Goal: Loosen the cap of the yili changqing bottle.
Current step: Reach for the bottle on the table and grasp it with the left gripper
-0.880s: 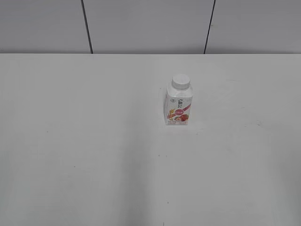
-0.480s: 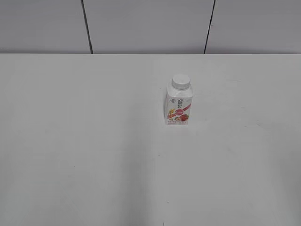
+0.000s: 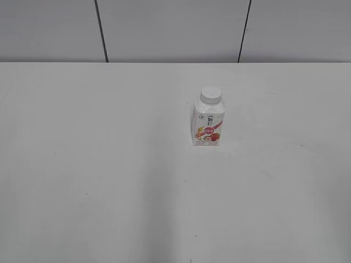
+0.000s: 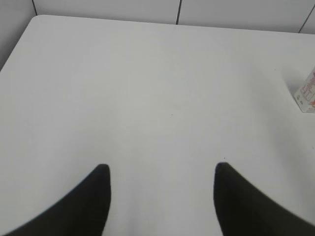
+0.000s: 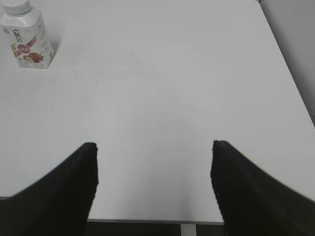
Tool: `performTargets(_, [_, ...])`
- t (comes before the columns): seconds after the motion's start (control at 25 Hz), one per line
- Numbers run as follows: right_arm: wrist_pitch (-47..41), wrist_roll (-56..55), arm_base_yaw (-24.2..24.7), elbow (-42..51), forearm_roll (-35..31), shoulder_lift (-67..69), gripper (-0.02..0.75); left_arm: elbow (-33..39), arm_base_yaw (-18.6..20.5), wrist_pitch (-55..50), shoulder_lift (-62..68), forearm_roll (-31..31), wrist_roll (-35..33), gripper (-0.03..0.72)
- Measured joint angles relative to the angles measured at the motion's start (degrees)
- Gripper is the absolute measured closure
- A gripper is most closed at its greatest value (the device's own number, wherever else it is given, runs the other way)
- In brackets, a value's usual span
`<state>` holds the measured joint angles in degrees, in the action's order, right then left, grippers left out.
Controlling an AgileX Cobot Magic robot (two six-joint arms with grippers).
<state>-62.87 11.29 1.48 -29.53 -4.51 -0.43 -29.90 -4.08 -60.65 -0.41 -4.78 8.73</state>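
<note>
The yili changqing bottle [image 3: 208, 125] stands upright on the white table, right of centre, with its pink-red label facing the exterior view. Its white cap [image 3: 211, 95] sits on the neck. The bottle also shows at the top left of the right wrist view [image 5: 27, 42] with the cap [image 5: 16, 6] cut by the frame edge, and only its lower corner at the right edge of the left wrist view [image 4: 307, 94]. My left gripper [image 4: 162, 169] is open and empty, well left of the bottle. My right gripper [image 5: 153, 145] is open and empty, near the table's front edge. Neither gripper shows in the exterior view.
The white table [image 3: 109, 164] runs back to a grey panelled wall [image 3: 175, 27]. The table's front edge [image 5: 147, 221] shows under my right gripper, and its right edge [image 5: 290, 73] lies to that gripper's right. The table's far left corner [image 4: 34, 19] shows in the left wrist view.
</note>
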Motion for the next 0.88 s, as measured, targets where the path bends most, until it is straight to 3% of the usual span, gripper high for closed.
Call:
performTargets(0.36, [0.00,0.00,0.00,0.00,0.00,0.00,0.173,-0.85,0.00,2.03,0.00,0.05,-1.22,0.270])
performTargets(0.6, [0.00,0.00,0.00,0.00,0.00,0.00,0.173,-3.18,0.00,17.08,3.76,0.28,-4.88,0.270])
performTargets(0.88, [0.00,0.00,0.00,0.00,0.00,0.00,0.173,-2.93,0.00,36.95,20.70,1.27,-7.36,0.270])
